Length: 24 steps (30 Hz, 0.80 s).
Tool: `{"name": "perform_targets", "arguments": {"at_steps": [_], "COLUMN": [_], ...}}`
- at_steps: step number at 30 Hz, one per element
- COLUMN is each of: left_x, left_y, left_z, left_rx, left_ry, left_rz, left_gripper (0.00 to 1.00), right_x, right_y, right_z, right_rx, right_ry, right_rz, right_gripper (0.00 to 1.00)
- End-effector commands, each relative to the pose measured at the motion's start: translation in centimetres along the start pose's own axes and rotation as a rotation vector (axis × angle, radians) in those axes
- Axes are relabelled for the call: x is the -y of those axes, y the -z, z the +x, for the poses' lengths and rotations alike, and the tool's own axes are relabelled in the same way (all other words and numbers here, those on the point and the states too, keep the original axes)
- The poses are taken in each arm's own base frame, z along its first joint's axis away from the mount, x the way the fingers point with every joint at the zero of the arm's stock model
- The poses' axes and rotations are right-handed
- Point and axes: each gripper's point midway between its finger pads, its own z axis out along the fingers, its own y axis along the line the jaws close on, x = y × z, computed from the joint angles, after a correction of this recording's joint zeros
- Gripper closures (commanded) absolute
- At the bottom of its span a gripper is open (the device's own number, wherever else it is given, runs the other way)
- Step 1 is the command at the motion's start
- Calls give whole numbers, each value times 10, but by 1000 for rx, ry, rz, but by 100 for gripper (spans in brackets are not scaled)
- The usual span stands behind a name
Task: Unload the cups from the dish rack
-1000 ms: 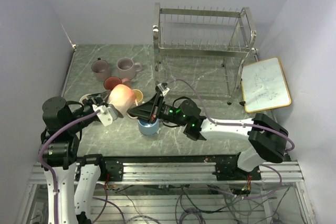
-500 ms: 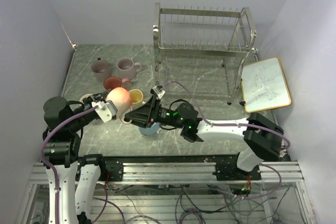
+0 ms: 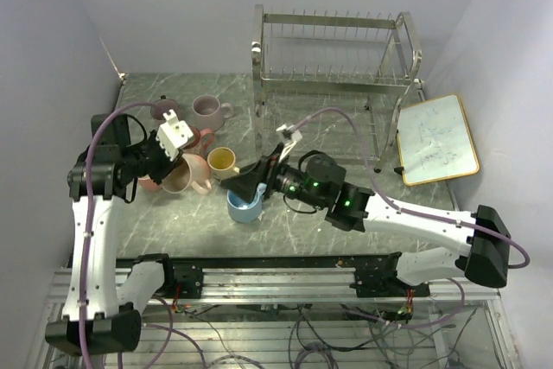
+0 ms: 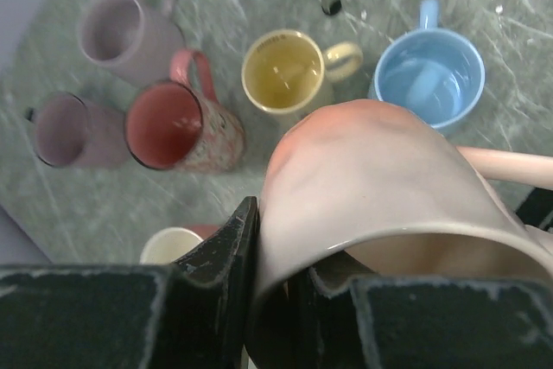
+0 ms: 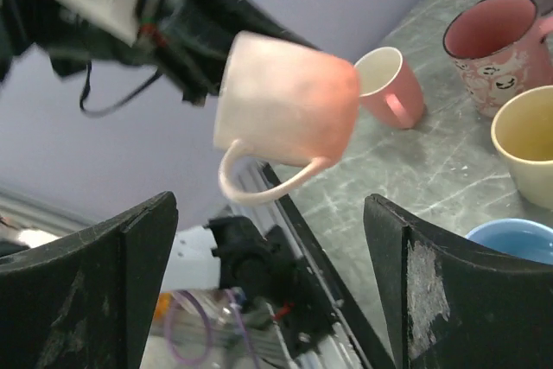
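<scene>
1. The left gripper (image 4: 272, 287) is clamped on the rim of the peach cup (image 4: 363, 170), with one finger inside the mouth and one outside. The cup hangs clear of the desk (image 3: 346, 136), tipped onto its side, with its handle pointing toward the right arm.
2. What changed: a second ago both grippers met at this cup over the near-left part of the desk. Since then the right one has let go, and the left arm has lowered the cup and turned it. It reads as a finished handover, so the cup is now the left arm's alone.
3. The right gripper (image 3: 249, 184) has its jaws wide apart and holds nothing. It hangs just above the blue cup (image 4: 428, 75) and faces the peach cup, well apart from it.
4. Below the held cup, the others stand upright on the desk:
   - the yellow cup (image 4: 285, 71), just beside the blue one
   - the red cup (image 4: 177, 127)
   - the two mauve cups (image 4: 121, 28) (image 4: 65, 131), farther back
   - the salmon cup (image 4: 173, 248), nearest the left gripper
5. The rack (image 3: 337, 49), at the back of the desk, shows bare wires on both tiers from above. The peach cup therefore looks like the last one, and what remains is for the right gripper to take it by the handle and set it down in a free spot among the others without knocking the salmon or red cup.
</scene>
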Motion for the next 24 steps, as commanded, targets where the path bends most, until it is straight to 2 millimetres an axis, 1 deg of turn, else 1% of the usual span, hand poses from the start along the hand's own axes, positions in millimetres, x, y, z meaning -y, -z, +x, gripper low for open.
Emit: {"name": "perform_targets", "arguments": {"at_steps": [1,5,9,14,18,21,24], "left_x": [3,4,7,13,19,21,25], "left_y": [5,3,3,0,-3,-3,-2], "left_z": [16,31,41,42,44,44,45], "left_rx": [-119,-196,-246,-249,-253,-252,-257], "left_ry": [148,188,196,221,237,233,229], "left_rz": [18,32,55,99,141,157,177], "left_gripper": [93,93,93,93,93,93,93], "right_x": [7,-15,-22,-23,-14,-10,-6], "right_y": [-11,-23,-33,-45,-58,-67,-77], "right_z": [22,38,51,69,81,84,86], "right_rx": [-87,-124,-198,-280,-334,-340,-347], "right_ry": [470,680,831,954,1004,1024,1036], "right_rz": [116,75,68,41,54,68,88], "right_gripper": [12,12,15,21,26,33,42]}}
